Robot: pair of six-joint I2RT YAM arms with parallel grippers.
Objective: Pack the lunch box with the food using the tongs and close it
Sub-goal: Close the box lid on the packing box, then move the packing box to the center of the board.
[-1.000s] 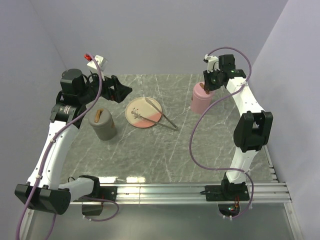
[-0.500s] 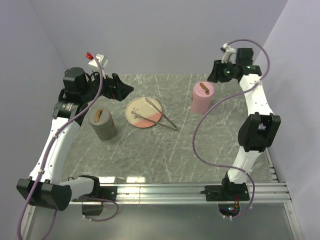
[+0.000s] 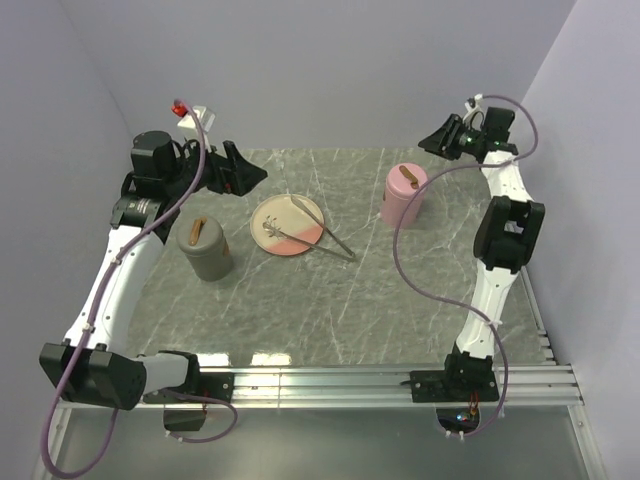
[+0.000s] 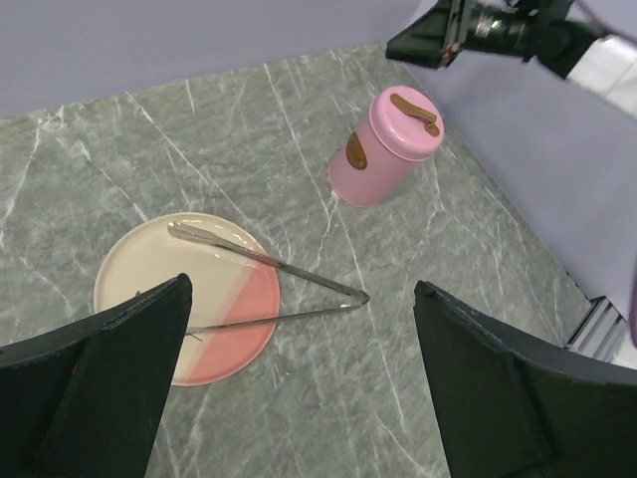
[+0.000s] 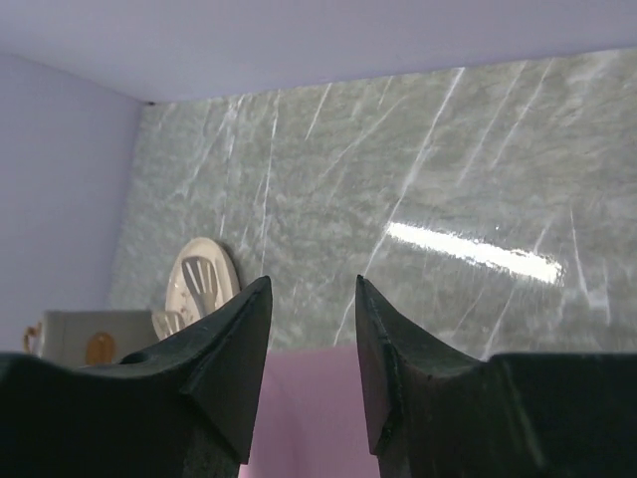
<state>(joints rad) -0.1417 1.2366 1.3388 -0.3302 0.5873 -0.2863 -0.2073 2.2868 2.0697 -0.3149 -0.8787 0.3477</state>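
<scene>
Quick status from my two-arm setup. My left gripper hangs over the far-left part of the grey marble-patterned table with its jaws spread as wide as they go and nothing between them. My right gripper is raised at the far right, above and a little beyond the round pink lidded canister with a brown handle. Its jaws are parted too, with only a modest gap, and they hold nothing; the wrist view looks straight through that gap at the table, with the pink lid just below.

The long slim silver metal tongs are lying flat. Their two thin arms rest across the round pink-and-cream plate around mid-table, and the joined tip sticks off the plate's right edge onto the marble. Neither gripper is touching them.

The pink canister's lid is on. Left of the plate, on the near side, stands a round grey lidded canister with a brown handle, also shut. I honestly can't make out any food on the plate.
</scene>
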